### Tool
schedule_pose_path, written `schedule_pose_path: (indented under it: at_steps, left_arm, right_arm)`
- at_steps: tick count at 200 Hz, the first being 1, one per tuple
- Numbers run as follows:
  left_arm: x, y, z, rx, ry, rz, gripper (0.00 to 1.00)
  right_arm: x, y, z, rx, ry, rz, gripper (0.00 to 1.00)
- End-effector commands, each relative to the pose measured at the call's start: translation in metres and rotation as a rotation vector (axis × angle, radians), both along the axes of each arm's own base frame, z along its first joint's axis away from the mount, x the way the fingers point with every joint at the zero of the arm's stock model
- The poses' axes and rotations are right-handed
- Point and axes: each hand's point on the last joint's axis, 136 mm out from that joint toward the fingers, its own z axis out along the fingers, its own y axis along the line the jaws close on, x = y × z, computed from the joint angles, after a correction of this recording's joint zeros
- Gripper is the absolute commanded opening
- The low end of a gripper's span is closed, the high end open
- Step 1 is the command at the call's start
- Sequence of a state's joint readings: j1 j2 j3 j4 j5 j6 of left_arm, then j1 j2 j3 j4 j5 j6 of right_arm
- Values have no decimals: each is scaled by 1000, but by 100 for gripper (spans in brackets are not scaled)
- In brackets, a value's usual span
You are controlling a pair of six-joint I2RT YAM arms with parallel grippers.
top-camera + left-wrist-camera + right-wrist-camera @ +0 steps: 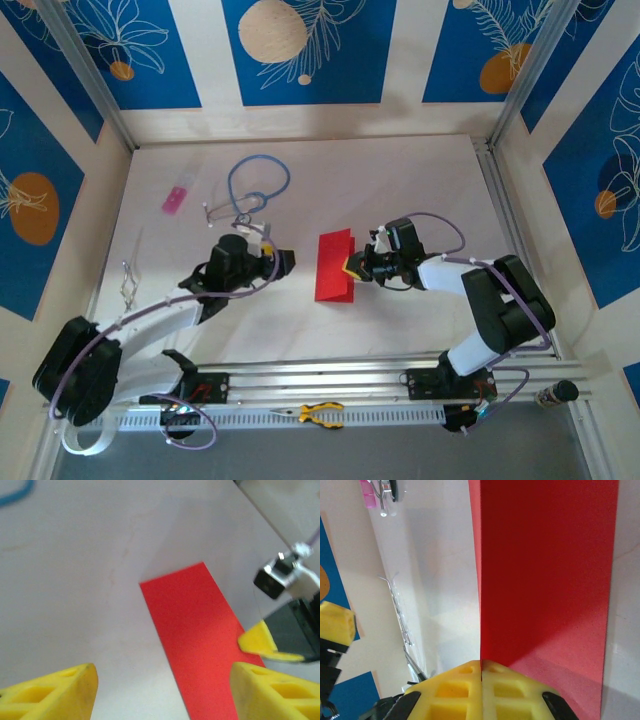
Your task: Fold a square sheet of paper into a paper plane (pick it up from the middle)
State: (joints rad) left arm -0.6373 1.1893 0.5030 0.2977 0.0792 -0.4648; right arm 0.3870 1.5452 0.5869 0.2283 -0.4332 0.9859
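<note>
A pale white counter [400,180] fills the floor of the cell, walled by panels printed blue with leaf patterns. Two black and white arms reach in from the near rail, the left arm [150,320] bent towards the middle and the right arm [490,300] folded back on itself. At the centre of the counter, between the two hands, lies the thin bright red sheet of paper [334,266], folded into a tall narrow rectangle with a straight crease running along its length. The left wrist view has the sheet of paper [195,630] lying flat, and the right wrist view shows its crease line [545,580] running straight away from the fingers. The left hand [285,260] sits just beside the paper's left edge, apart from it, its yellow fingers spread wide [164,672] with nothing gripped between them. The right hand [352,268] has its yellow fingers closed tight together [481,665], its tips touching the right edge of the paper [255,640]; whether the paper is pinched or merely pressed I cannot tell. Towards the far left lies a blue stethoscope [289,178], on the near rail a pair of yellow-handled pliers [320,413], and left of the stethoscope a small pink rectangular item [175,200]
</note>
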Motion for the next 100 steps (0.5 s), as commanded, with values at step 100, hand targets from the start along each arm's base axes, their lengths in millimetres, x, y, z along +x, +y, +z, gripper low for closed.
schedule_pose_path:
  at_steps: [100]
  left_arm:
    - [-77, -80, -23, 358, -403, -508, 55]
  right_arm:
    - [-3, 2, -3, 31, 97, 5, 6]
